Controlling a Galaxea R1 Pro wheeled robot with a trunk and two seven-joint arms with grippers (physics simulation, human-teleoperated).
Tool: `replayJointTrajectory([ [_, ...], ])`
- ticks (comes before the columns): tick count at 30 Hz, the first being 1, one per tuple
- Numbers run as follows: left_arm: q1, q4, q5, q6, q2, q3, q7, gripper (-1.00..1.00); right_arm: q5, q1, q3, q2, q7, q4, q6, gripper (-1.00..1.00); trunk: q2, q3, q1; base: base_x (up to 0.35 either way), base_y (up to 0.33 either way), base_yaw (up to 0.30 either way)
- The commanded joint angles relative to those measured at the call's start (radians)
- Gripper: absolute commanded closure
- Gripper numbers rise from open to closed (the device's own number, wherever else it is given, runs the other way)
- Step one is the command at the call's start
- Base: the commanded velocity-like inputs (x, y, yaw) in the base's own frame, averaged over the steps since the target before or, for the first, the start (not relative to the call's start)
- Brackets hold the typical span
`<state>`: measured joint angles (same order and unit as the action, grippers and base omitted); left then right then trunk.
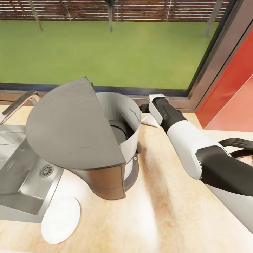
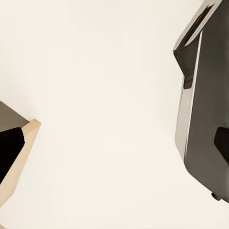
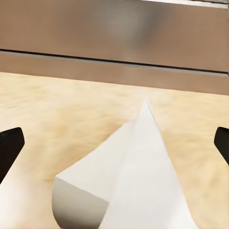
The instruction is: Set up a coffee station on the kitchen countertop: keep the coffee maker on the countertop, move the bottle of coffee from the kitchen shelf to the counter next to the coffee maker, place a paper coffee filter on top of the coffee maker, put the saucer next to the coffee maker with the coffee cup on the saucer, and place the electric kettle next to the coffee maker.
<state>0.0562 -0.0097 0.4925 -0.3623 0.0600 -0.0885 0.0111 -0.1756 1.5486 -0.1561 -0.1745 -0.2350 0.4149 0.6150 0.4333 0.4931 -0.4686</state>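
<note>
White paper filter lies on the worktop right of centre in the head view, behind the coffee maker, while the right claw hangs over it spread wide and empty, apparently lined up to pinch it.

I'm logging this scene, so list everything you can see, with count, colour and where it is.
kitchen countertop: one, light beige wood-look, below the window.
coffee maker: one, dark grey, on the countertop beside the sink.
paper coffee filter: one, white, lying on the countertop behind the coffee maker.
saucer: one, white, at the countertop's near edge.
sink: one, steel, inset at left.
window: one, facing a green lawn.
right gripper: one, black, open at the filter.
</note>
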Motion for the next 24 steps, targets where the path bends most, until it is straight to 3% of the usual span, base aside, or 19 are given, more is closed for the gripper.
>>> replayJointTrajectory([
  [1, 0.001, -0.001, -0.008, -0.002, 0.000, -0.008, 0.001, -1.00, -0.010, 0.001, -0.006, 0.000, -0.009, -0.002, 0.003, -1.00, 0.009, 0.004, -0.004, 0.000, 0.000, 0.000],
  [12, 0.001, -0.001, -0.007, -0.001, 0.001, -0.008, 0.001, -1.00, -0.010, 0.001, -0.005, 0.000, -0.009, -0.014, -0.001, -1.00, 0.086, 0.039, -0.047, 0.000, 0.000, 0.000],
  [24, 0.001, 0.000, -0.007, -0.003, 0.001, -0.008, 0.001, -1.00, -0.010, 0.001, -0.005, 0.000, -0.009, -0.015, -0.001, -1.00, 0.086, 0.039, -0.047, 0.000, 0.000, 0.000],
])
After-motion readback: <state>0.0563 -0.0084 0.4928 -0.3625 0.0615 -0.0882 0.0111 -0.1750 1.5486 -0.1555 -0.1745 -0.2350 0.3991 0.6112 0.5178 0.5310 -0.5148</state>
